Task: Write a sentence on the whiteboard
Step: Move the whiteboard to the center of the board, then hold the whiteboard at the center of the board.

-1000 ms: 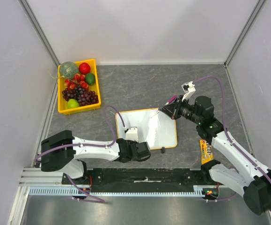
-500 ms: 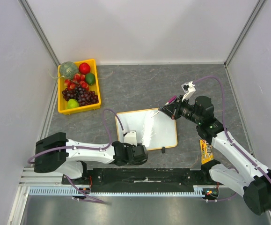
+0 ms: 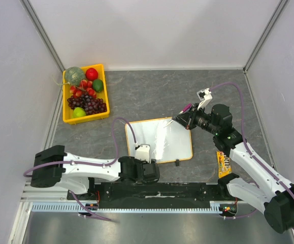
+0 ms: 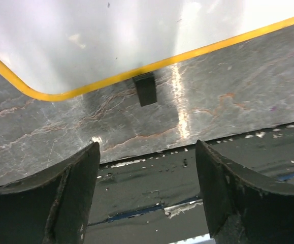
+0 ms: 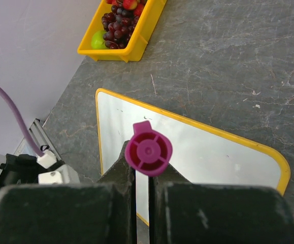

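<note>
Far left of the whiteboard [image 3: 177, 145], yellow bin [image 3: 87, 118] holding grapes [image 3: 89, 104], strawberries [image 3: 83, 87], lime [image 3: 98, 85], melon [image 3: 75, 75].

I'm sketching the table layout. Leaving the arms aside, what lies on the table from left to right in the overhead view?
yellow fruit tray → whiteboard → orange packet

A robot lab test cell: plain white panel walls [image 3: 157, 30] on aluminium struts [image 3: 44, 36] enclose a grey stone-patterned tabletop [image 3: 152, 91].
</note>
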Available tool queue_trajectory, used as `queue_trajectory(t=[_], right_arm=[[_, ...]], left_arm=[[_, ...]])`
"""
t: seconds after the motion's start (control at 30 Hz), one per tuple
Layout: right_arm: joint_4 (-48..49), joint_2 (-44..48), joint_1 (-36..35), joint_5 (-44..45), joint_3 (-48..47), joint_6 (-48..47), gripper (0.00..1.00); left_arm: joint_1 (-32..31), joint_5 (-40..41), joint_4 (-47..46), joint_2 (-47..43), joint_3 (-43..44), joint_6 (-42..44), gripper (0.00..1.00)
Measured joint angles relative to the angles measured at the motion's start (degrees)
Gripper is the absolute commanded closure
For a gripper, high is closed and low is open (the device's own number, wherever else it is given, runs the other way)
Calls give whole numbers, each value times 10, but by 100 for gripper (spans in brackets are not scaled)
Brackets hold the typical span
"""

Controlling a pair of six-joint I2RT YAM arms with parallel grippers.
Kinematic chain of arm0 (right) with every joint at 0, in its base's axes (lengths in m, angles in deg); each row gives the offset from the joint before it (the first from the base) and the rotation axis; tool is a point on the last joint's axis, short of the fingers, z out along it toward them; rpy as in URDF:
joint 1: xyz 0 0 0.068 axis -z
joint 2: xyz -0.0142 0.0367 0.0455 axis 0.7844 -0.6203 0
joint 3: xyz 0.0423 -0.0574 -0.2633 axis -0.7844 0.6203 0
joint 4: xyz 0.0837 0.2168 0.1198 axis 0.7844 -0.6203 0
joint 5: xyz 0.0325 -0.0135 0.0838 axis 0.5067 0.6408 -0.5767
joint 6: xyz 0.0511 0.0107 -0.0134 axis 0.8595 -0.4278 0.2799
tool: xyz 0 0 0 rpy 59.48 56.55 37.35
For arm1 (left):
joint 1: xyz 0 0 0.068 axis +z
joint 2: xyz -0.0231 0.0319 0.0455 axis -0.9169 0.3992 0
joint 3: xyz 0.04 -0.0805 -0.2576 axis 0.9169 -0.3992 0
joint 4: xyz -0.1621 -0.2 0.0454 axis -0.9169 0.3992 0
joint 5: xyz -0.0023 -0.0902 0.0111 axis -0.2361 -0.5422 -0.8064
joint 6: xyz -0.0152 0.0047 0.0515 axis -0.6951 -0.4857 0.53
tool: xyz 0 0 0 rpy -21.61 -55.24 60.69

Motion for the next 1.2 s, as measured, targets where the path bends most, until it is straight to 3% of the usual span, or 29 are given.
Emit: queue_trajectory(t=[0.23,0.4,0.53,0.87,1.2], right_arm=[[-8,5,0,0,0,0,100],[-10,5,0,0,0,0,100],[-12,8,0,0,0,0,100],[-18,12,0,0,0,0,100],[-24,20,0,0,0,2,100]], left_arm=[[0,38,11,-114,8,48,5],[6,58,9,-200,8,97,3],[51,50,9,-219,16,161,3],[253,-104,-80,-204,35,337,3],[378,-276,-179,-161,113,417,2]])
